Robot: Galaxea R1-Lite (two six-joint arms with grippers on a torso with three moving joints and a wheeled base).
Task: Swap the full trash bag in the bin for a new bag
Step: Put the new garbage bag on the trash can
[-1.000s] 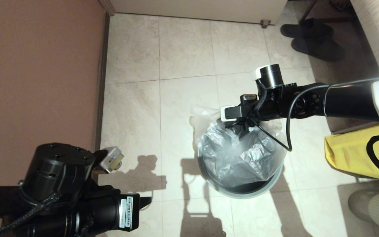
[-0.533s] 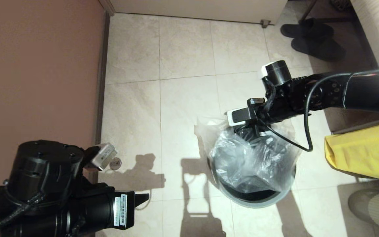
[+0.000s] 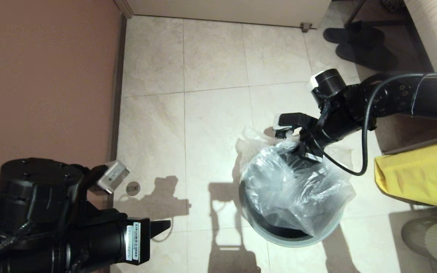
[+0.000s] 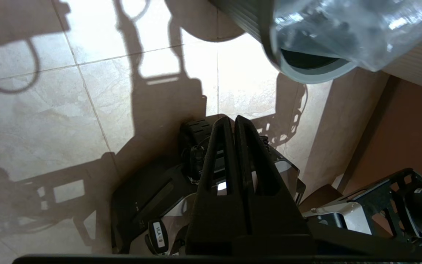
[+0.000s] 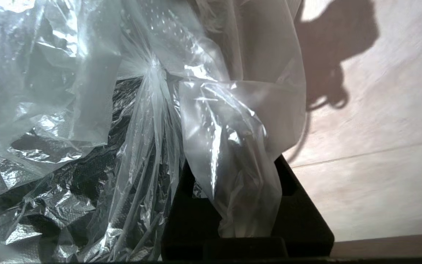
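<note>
Since a second ago the right gripper (image 3: 305,148) has swung toward the robot's right, dragging the thin, clear, crinkly plastic bag (image 3: 298,189) and the round grey-rimmed waste bin (image 3: 279,237) with it across the tiled floor (image 3: 211,113). Its fingers pinch a gathered fold of the bag at the bin's far rim. Open tile lies left of the bin; a yellow sack (image 3: 415,174) sits near its right. The left gripper (image 4: 234,146) hangs parked by the wall, fingers pressed together.

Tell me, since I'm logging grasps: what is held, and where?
The right gripper pinches the new bag by its bunched edge at the bin's far rim.
</note>
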